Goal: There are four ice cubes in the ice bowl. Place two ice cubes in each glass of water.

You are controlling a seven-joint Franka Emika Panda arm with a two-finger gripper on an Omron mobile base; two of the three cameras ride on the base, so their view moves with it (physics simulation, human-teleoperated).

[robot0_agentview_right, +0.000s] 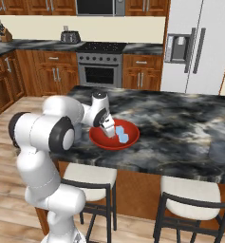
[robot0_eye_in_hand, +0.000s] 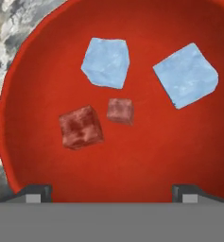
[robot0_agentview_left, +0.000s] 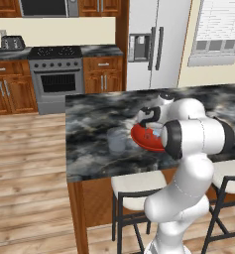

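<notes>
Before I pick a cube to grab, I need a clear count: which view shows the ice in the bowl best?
The hand view: four ice cubes lie separate in the red bowl. The right base view shows some cubes, small, beside the end effector; in the left base view the arm covers most of the bowl.

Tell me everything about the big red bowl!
The ice bowl is wide, shallow, round and bright red, smooth and plain, maybe plastic. It sits upright on the dark marbled counter, near the edge above the stools, close beside a clear glass. Four ice cubes lie inside it: two pale blue ones and two smaller, see-through ones that look reddish. The gripper hangs right over it, jaws apart, touching nothing.
</notes>
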